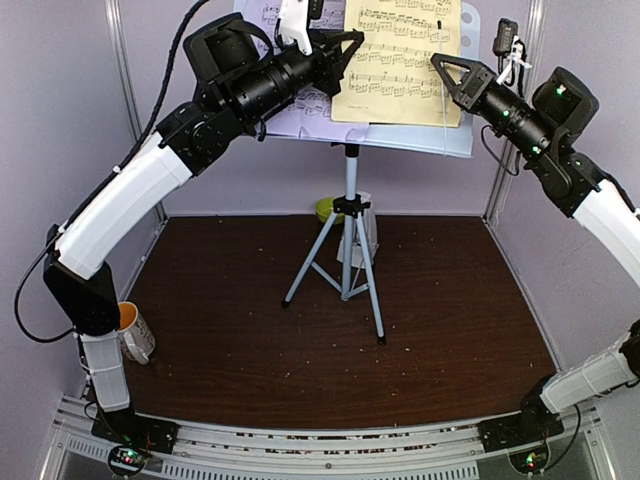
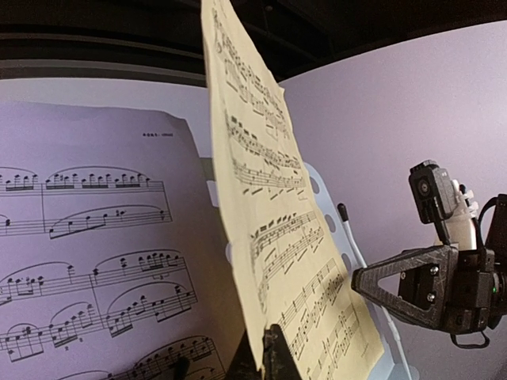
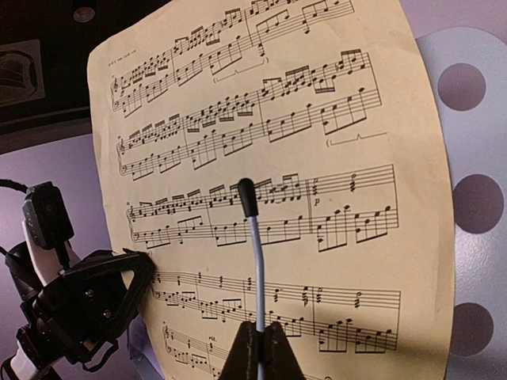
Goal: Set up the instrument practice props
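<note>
We find the pale perforated-metal music stand on its silver tripod (image 1: pixel 351 180) upright at the middle of the dark brown surface (image 1: pixel 230 330). A lavender sheet-music page (image 1: pixel 305 112) and a yellow sheet-music page (image 1: pixel 400 50) lie side by side on its desk, the yellow one to the right.

The left tool (image 1: pixel 343 52) is clenched on the yellow page's left edge, and that edge is lifted off the desk. The right tool (image 3: pixel 257 342) is clenched on the thin wire page retainer with a black tip (image 3: pixel 252 237), which lies across the yellow page.

A small white pyramid metronome (image 1: pixel 368 228) stands behind the tripod legs, partly hidden, next to a small green bowl (image 1: pixel 327 208). A white mug with orange inside (image 1: pixel 136 332) stands at the surface's left edge.
</note>
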Motion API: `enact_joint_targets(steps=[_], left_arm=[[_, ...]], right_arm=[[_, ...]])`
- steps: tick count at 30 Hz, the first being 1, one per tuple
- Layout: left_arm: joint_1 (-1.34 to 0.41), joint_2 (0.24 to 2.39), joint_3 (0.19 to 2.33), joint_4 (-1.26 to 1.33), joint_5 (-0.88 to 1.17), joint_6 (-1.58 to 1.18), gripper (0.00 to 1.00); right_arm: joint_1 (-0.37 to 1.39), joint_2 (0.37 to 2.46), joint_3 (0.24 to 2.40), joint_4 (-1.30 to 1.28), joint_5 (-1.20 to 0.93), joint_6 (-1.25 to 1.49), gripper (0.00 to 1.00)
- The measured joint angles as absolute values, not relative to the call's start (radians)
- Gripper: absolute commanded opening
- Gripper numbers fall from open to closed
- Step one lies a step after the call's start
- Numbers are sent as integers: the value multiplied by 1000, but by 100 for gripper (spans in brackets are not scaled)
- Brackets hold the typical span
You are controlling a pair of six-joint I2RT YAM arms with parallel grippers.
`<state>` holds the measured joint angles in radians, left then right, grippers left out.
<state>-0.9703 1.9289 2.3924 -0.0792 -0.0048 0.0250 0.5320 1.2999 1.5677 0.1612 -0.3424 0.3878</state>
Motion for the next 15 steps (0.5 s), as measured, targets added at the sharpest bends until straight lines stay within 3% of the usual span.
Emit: enact_joint_targets(steps=[12,15], left_arm=[[-970,1951,2417,-83,27,37,1],[-970,1951,2417,-84,27,39,13]], right_arm=[[532,1299,1566,169,-360,372,0],[532,1299,1566,170,-360,370,0]])
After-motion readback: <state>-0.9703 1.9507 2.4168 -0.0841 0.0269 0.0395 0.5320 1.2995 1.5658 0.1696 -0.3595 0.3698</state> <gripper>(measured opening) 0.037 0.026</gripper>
